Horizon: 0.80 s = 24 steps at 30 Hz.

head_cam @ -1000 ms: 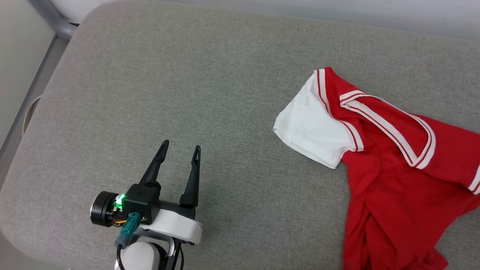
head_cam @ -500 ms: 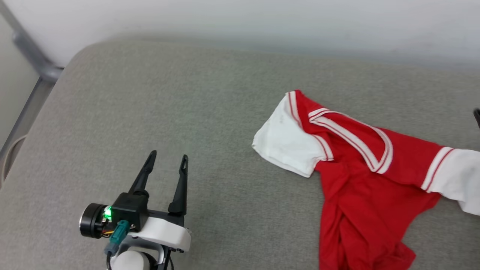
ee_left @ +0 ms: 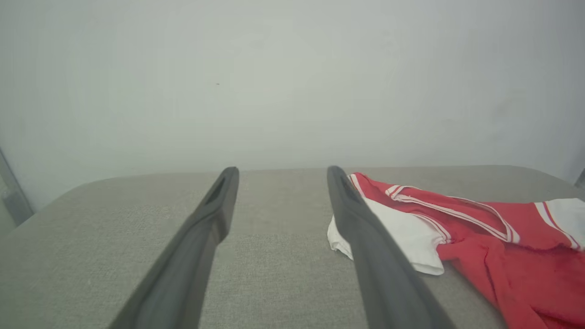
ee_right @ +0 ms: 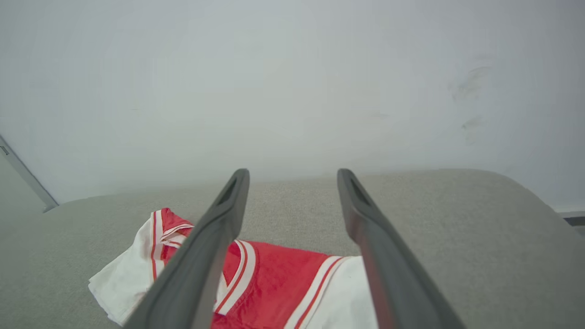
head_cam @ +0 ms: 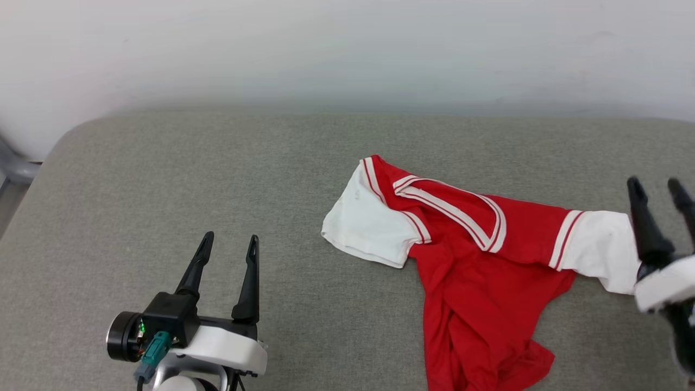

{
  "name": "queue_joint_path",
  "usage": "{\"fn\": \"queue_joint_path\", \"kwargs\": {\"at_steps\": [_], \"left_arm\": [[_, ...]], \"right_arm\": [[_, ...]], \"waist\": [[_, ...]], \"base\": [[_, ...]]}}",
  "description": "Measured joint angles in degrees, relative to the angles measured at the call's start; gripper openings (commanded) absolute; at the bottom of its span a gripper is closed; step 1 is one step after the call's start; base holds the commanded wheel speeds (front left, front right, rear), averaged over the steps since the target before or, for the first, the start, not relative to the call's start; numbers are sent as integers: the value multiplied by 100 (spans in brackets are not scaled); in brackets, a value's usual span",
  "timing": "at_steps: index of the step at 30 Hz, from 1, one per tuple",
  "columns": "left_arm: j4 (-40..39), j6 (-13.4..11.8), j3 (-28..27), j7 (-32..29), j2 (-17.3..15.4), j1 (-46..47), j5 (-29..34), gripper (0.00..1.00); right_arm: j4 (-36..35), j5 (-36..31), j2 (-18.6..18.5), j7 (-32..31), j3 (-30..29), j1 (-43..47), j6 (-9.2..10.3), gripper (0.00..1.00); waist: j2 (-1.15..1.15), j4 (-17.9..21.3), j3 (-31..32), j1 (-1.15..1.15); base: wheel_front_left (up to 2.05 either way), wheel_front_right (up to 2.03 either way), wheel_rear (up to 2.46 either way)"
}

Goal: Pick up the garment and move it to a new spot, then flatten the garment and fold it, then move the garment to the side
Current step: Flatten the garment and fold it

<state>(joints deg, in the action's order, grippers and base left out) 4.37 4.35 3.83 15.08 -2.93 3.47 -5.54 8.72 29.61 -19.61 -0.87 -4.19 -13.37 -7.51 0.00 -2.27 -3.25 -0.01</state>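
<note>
The garment (head_cam: 478, 260), a red shirt with white sleeves and striped trim, lies crumpled on the grey cushioned surface (head_cam: 217, 174), right of centre. It also shows at the right of the left wrist view (ee_left: 480, 228) and low in the right wrist view (ee_right: 283, 278). My left gripper (head_cam: 231, 244) stands open at the lower left, well clear of the cloth. At the right edge my right gripper (head_cam: 657, 187) is open, just beyond the garment's right white sleeve (head_cam: 597, 255), with nothing between its fingers.
A pale wall (head_cam: 347, 49) rises behind the cushion's far edge. A grey metal frame piece (head_cam: 13, 165) shows at the far left. The cushion's rounded left corner (head_cam: 59, 146) drops off near it.
The head camera has tilted up and turned right, bringing the wall and my right gripper into view. The garment's right sleeve now lies spread on the cushion. My left gripper has risen a little and shifted sideways.
</note>
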Motion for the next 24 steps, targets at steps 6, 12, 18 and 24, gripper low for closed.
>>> {"fn": "queue_joint_path", "kwargs": {"at_steps": [6, 12, 18, 24], "left_arm": [[101, 24, 64, -1, -1, -103, -222, 100], [120, 75, 92, -1, 0, -118, -285, 100], [500, 249, 446, -287, -222, 397, -343, 100], [727, 304, 1248, -2271, -901, 1915, -882, 100]], "right_arm": [[-581, -302, 702, 494, -200, 904, 0, 100], [-739, -347, 999, 678, -266, 1198, 0, 100], [-843, -453, 1065, 647, -358, 1200, 0, 100], [-1036, -571, 1173, 583, -517, 1182, 0, 100]], "waist": [[0, 103, 48, 0], [0, 247, -1, 0], [0, 446, -157, 0], [0, 636, -436, 1]], "base": [[0, 0, 0], [0, 0, 0], [0, 0, 0], [0, 0, 0]]}}
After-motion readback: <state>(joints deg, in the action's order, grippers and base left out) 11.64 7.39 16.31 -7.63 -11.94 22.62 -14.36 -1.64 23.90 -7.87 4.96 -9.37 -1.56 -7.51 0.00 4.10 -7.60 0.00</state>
